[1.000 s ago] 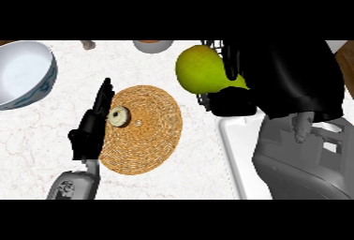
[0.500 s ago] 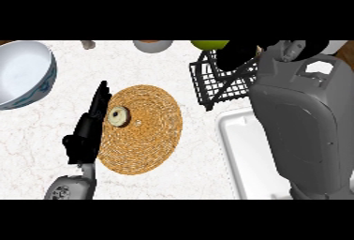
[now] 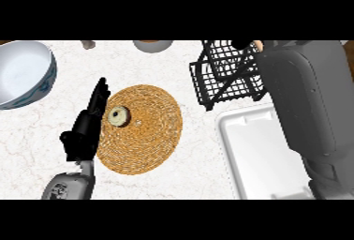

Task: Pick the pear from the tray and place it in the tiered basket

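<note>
So the right forearm (image 3: 304, 108) stretches up over the black basket (image 3: 224, 72) at the top right, and its hand is out of view, so no telling what it's holding; the pear isn't visible either. The left hand (image 3: 86, 126) lies open, fingers straight, along the woven mat's (image 3: 149, 136) left edge, with a white tray (image 3: 259, 154) across the mat from it on the desk (image 3: 41, 140).

From my view, a round woven straw mat (image 3: 142, 129) lies mid-counter, with a small cream ring-shaped item (image 3: 118, 116) on its left part. My left hand (image 3: 84, 129) lies along the mat's left edge. A large white-and-blue bowl (image 3: 22, 72) sits far left. A black wire tiered basket (image 3: 224, 72) stands right of the mat, and a white rectangular tray (image 3: 256, 154) lies in front of it.
</note>
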